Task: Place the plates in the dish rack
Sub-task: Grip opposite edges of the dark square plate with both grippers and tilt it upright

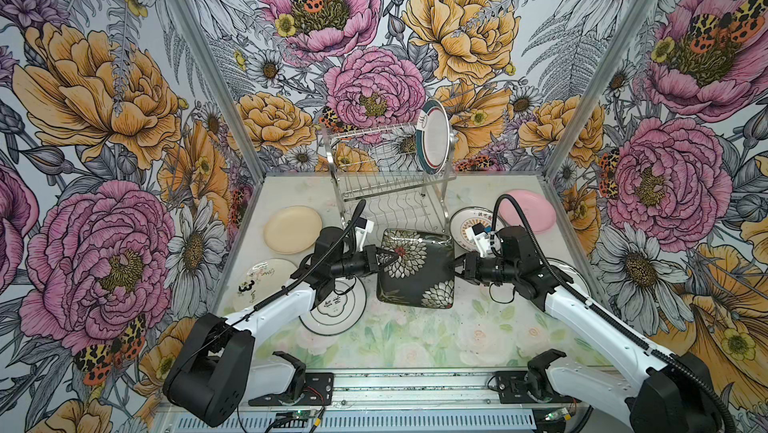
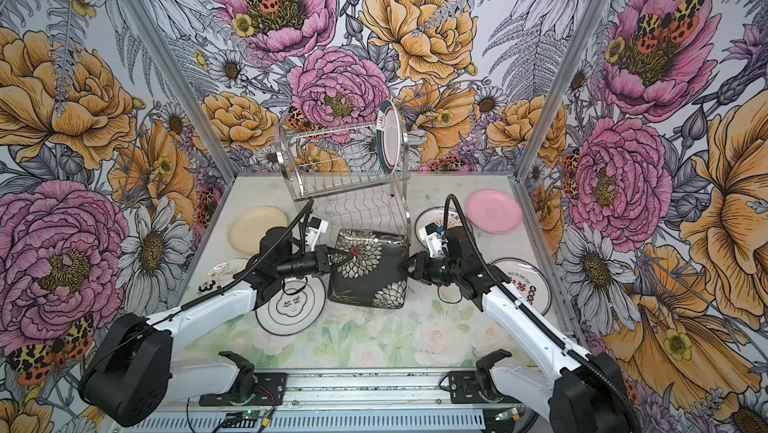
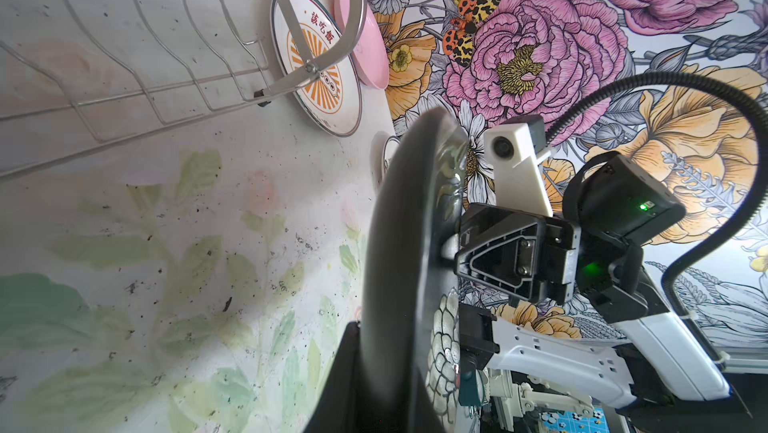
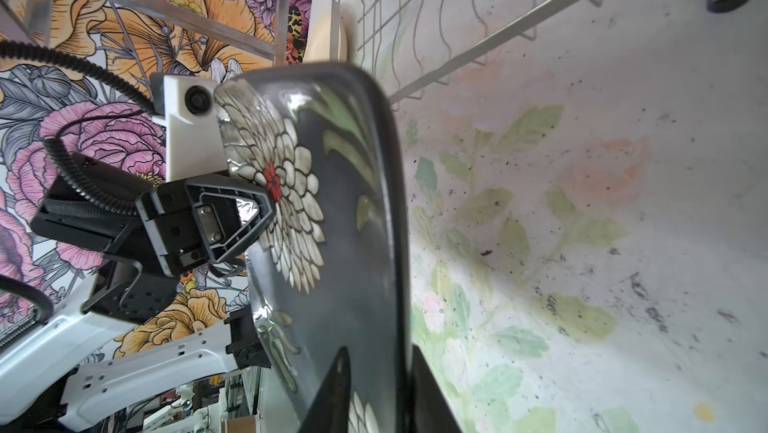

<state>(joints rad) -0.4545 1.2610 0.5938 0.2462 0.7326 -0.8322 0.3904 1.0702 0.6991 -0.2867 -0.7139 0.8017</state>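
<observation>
table [image 2: 374, 339], eight plates [image 2: 492, 210], one rack [image 2: 349, 190]

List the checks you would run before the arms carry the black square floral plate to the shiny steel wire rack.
1. Hold of left gripper on black square floral plate: ok, shut on its edge.
2. Hold of right gripper on the opposite edge: ok.
3. Lower tier of shiny steel wire dish rack free: ok.
4. Upper-tier slots free beside teal-rimmed white plate: ok.
5. Nothing between held plate and rack: ok.
</observation>
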